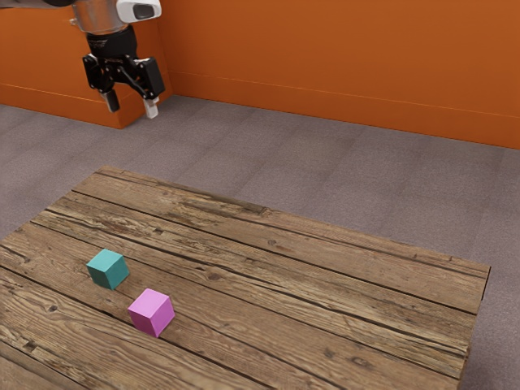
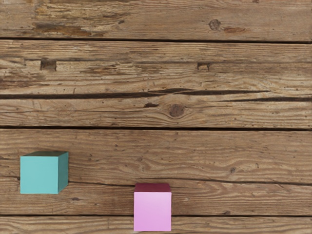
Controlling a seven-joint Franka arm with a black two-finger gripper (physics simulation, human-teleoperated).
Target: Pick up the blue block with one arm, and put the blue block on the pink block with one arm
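From my seat, the gripper [image 1: 132,107] hangs high in the air with its two black fingers spread wide and nothing between them. It is well apart from the pink block [image 1: 151,312], up toward the exterior view's left, with the orange wall [image 1: 341,49] behind it. The white tips of the fingers [image 1: 151,110] point down and slightly toward the exterior view's right.

The pink block sits flat on the wooden table [image 1: 325,268], near the front of the boards. The blue block [image 1: 107,269] (it reads more teal than blue on my screen) rests on the same table, near the pink block. It lies a little farther back from it and toward the exterior view's left. The two are apart, with a strip of bare wood between them. Both are upright on a face, each squared up with the plank lines, and neither is stacked on anything.

In the wrist view I look straight down on the planks [image 2: 170,73], weathered and knotted, with dark seams running across. Here the blue block [image 2: 44,172] lies off to one side of the pink block [image 2: 152,207], again with clear wood between them. Every face I can see on both blocks is a plain single colour.

Past the table from the pink block, grey carpet [image 1: 325,154] runs to the foot of the orange wall.
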